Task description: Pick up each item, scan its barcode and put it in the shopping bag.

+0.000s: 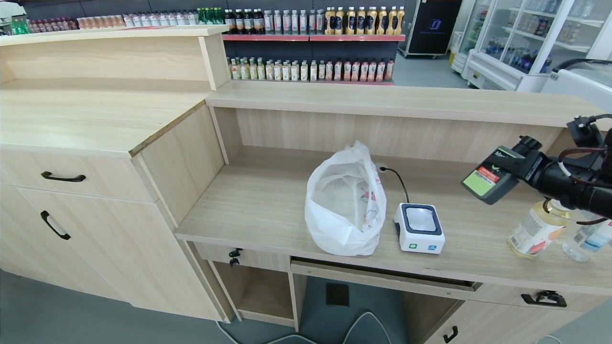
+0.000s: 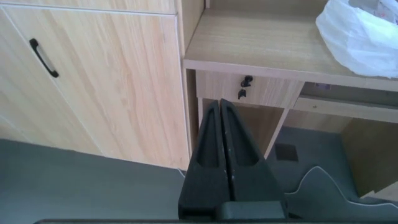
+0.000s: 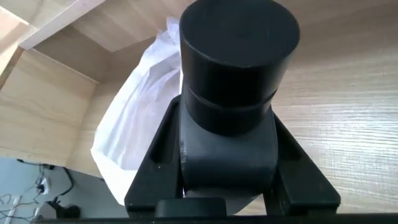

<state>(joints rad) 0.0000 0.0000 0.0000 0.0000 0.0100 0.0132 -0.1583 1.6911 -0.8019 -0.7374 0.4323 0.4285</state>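
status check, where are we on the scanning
Right gripper shut on dark container, raised right of scanner. Left gripper shut, low, below the counter. Shopping bag open beside scanner; nothing between.

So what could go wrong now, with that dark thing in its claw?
The right gripper holds the dark container near the yellow bottle and clear bottle; a low swing could topple them. The shopping bag is limp, its mouth crumpled, so the container might catch its rim. The scanner could fail to read it if turned the wrong way.
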